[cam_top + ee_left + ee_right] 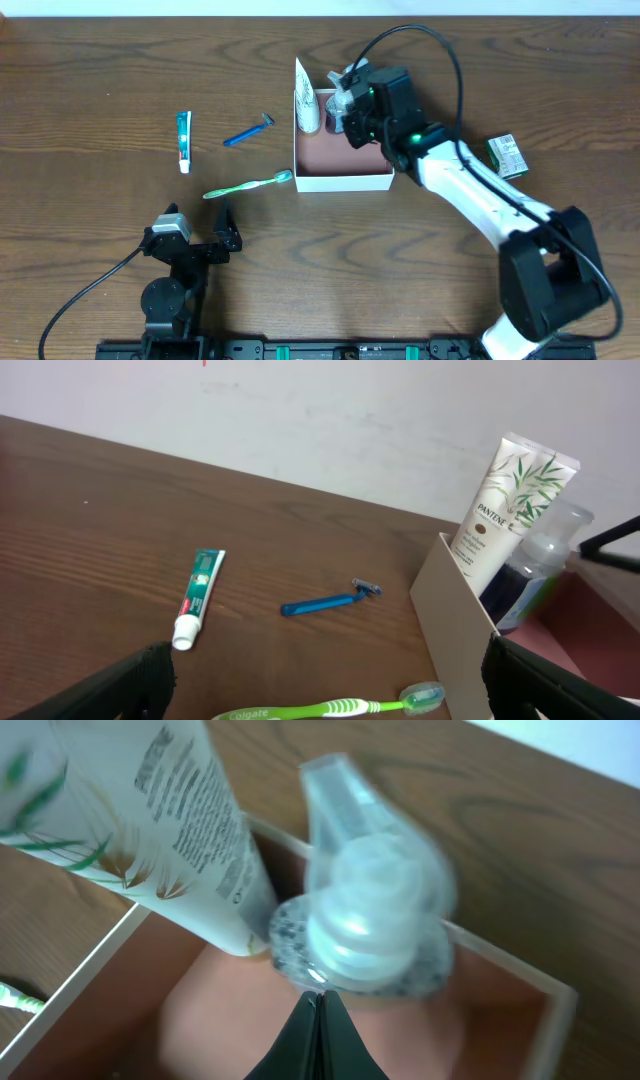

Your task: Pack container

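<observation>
Over the container [345, 182] on the table [100, 120], the right gripper [318, 1012] has its jaws pressed together beside a blurred pump bottle [365, 920] whose label is hidden. The tube [510, 495] leaning there reads PANTENE. Left of the container, the left gripper [328, 660] has its jaws wide apart and largely cut off. The toothbrush [330, 709] there reads Colgate.

The box [340, 160] sits mid-table. In its far-left corner stands a tube [306, 105], with a pump bottle [333, 100] just right of it and my right gripper [315, 1010] beside that bottle. Left of the box lie a toothbrush [248, 185], nearest me, a razor [248, 131] behind it, and toothpaste [184, 140] farther left. A soap box [507, 155] lies well to the right.
</observation>
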